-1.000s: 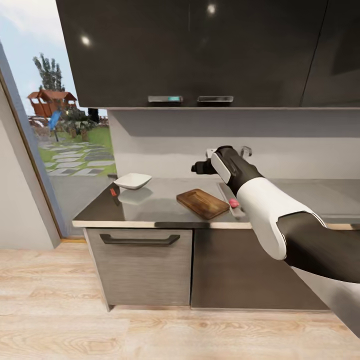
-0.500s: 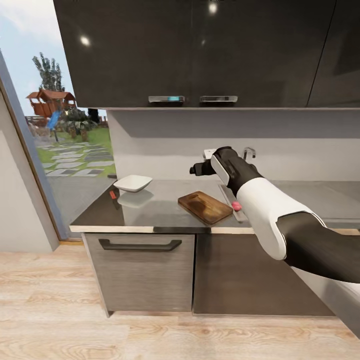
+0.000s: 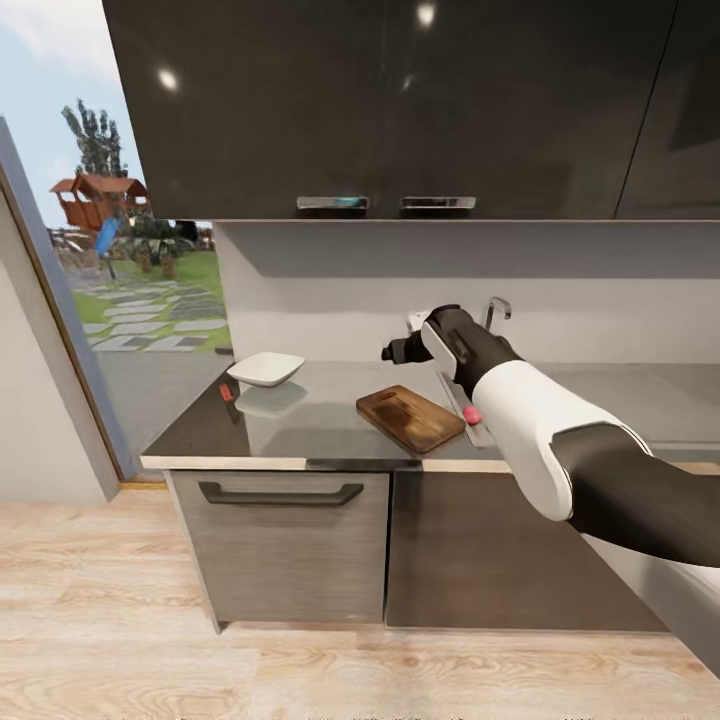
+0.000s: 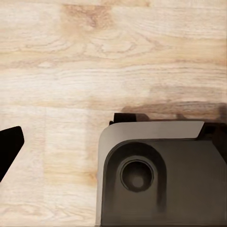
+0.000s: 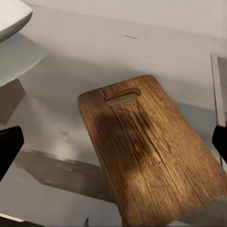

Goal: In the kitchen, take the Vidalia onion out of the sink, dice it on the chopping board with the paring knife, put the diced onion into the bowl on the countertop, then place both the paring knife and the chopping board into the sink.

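- Glossy black cabinets fill the top of the head view; the dark desk [image 3: 300, 425] runs across mid-frame.
- My right gripper [image 3: 400, 350] hovers above the chopping board [image 3: 410, 417]; its jaws look spread, holding nothing.
- I'd swing right and lower gently onto the Vidalia onion [image 3: 471, 414], a pink lump at the sink [image 3: 478, 430] edge, right of the board.
- Count: one board, one onion, one bowl [image 3: 266, 368], one paring knife [image 3: 228, 394] at the left.
- Left jaws: cannot tell.

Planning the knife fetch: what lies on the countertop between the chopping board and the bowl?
In the head view, bare glossy countertop separates the chopping board from the bowl; the paring knife lies beyond the bowl.
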Tool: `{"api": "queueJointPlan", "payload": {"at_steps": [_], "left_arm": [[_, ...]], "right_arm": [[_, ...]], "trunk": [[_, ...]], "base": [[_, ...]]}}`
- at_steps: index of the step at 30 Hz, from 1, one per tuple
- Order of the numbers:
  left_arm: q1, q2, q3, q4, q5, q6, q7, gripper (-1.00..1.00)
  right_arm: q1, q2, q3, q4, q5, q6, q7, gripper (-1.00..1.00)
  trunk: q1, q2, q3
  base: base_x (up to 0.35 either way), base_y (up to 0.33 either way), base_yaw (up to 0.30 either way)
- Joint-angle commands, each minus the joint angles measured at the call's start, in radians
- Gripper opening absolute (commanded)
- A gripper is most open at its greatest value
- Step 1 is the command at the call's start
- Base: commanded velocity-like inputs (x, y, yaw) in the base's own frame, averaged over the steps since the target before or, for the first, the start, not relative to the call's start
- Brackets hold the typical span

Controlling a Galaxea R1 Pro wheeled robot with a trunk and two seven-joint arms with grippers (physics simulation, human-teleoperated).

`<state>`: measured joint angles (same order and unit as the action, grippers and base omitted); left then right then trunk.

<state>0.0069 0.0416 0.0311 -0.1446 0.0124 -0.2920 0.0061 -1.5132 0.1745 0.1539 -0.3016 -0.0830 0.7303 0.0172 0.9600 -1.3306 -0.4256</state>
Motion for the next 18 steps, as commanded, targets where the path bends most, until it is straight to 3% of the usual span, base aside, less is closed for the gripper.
{"api": "queueJointPlan", "payload": {"at_steps": [1, 11, 18], "left_arm": [[0.001, 0.0, 0.002, -0.001, 0.001, -0.001, 0.0, 1.0], [0.001, -0.004, 0.001, 0.0, 0.001, 0.001, 0.0, 1.0], [0.001, -0.006, 0.001, 0.0, 0.001, 0.002, 0.0, 1.0]], "right_arm": [[-0.001, 0.0, 0.006, 0.019, -0.004, -0.015, -0.002, 1.0], [0.006, 0.0, 0.006, 0.215, 0.006, -0.268, 0.012, 1.0], [0.011, -0.004, 0.005, 0.232, 0.007, -0.304, 0.021, 1.0]], "trunk": [[-0.004, 0.007, 0.001], [-0.042, 0.077, 0.016], [-0.069, 0.126, 0.026]], "base": [[0.0, 0.0, 0.0], [0.0, 0.0, 0.0], [0.0, 0.0, 0.0]]}}
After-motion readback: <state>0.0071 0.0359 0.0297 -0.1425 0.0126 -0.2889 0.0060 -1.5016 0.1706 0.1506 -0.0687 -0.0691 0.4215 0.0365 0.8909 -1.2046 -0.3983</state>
